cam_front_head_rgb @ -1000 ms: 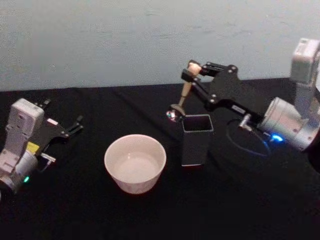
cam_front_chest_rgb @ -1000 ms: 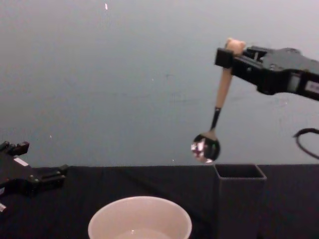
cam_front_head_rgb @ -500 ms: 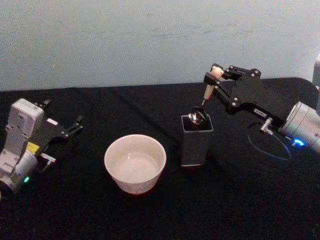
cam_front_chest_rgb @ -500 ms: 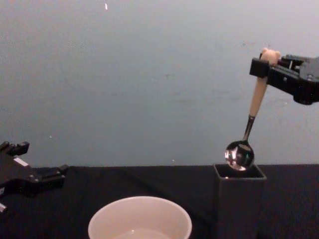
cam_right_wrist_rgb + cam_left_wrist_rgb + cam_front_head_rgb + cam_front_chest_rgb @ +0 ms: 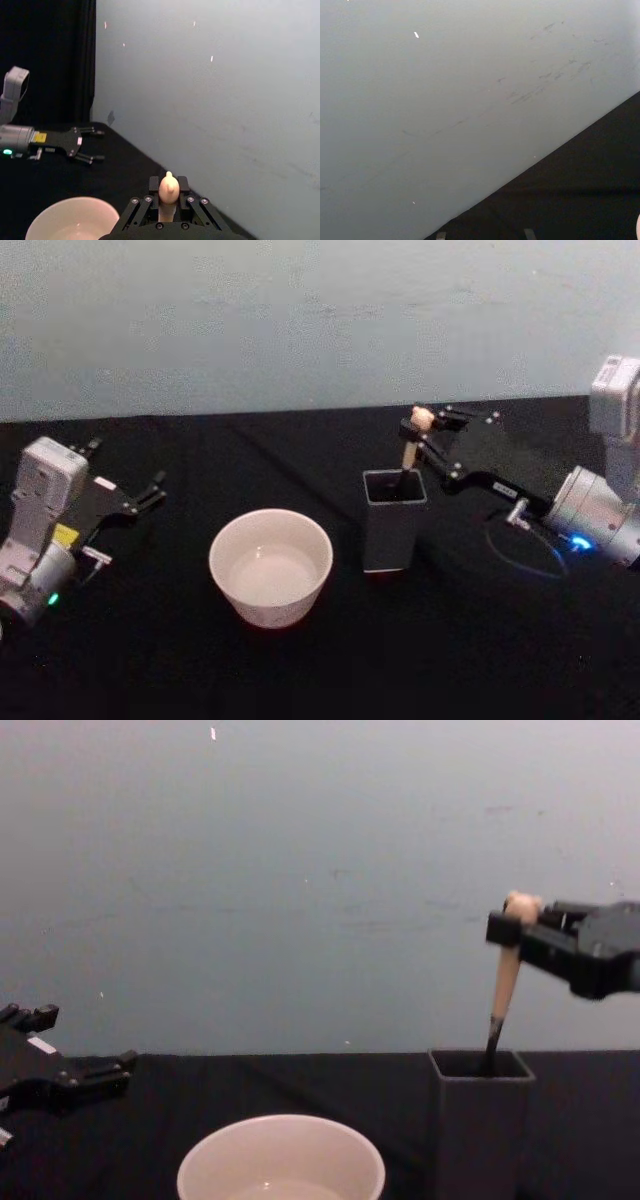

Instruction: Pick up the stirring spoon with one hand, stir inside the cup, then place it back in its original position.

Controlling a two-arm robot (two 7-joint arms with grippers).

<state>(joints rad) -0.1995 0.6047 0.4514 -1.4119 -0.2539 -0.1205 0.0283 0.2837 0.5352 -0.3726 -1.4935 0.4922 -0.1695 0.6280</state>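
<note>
The stirring spoon (image 5: 506, 970) stands tilted in the dark grey square holder (image 5: 479, 1120), its bowl hidden inside and its beige handle and bear head sticking up. My right gripper (image 5: 512, 927) is shut on the handle just under the bear head (image 5: 169, 187). In the head view the stirring spoon (image 5: 410, 445) leans from the right gripper (image 5: 420, 435) down into the holder (image 5: 393, 520). The cream-white cup (image 5: 270, 565) sits left of the holder, also seen as cup (image 5: 281, 1160) and cup (image 5: 72, 220). My left gripper (image 5: 140, 495) is parked open at the far left.
A black cloth covers the table (image 5: 150, 660), with a pale wall behind. A blue-lit cable loop (image 5: 525, 540) lies right of the holder under my right arm. The left arm (image 5: 45, 142) rests far beyond the cup in the right wrist view.
My right gripper carried the spoon rightward from beside the holder to over it, then lowered it. The bowl, above the holder's rim half a second ago, is now down inside. The left arm stayed still.
</note>
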